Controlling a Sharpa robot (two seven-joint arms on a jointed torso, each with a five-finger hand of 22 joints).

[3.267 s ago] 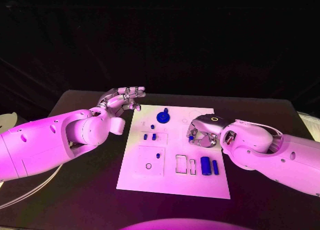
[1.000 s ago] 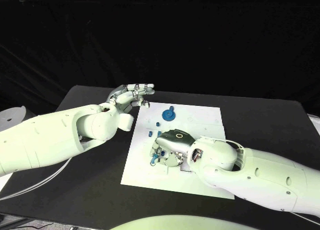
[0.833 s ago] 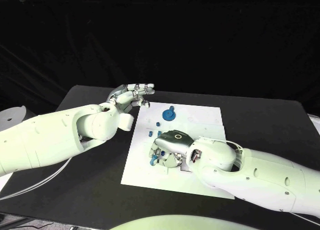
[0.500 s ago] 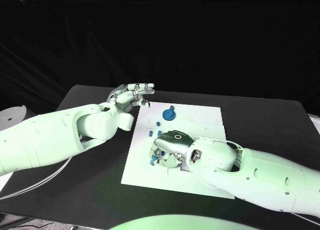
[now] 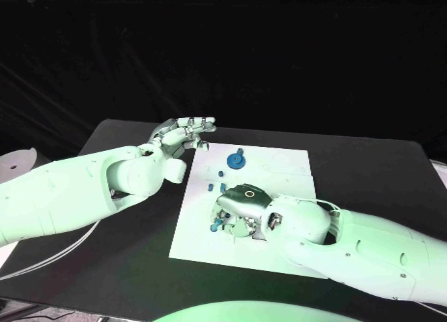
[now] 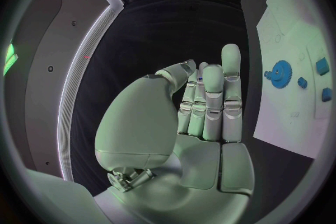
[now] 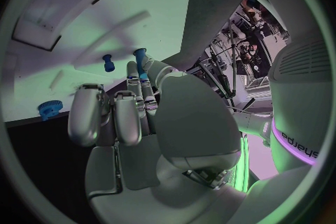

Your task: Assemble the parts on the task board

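1. The lettering "sharpa", running sideways and partly cut off, stands on a purple-lit band of the robot's body in the right wrist view.
2. No text, number or label can be read on the task board or on the blue parts.
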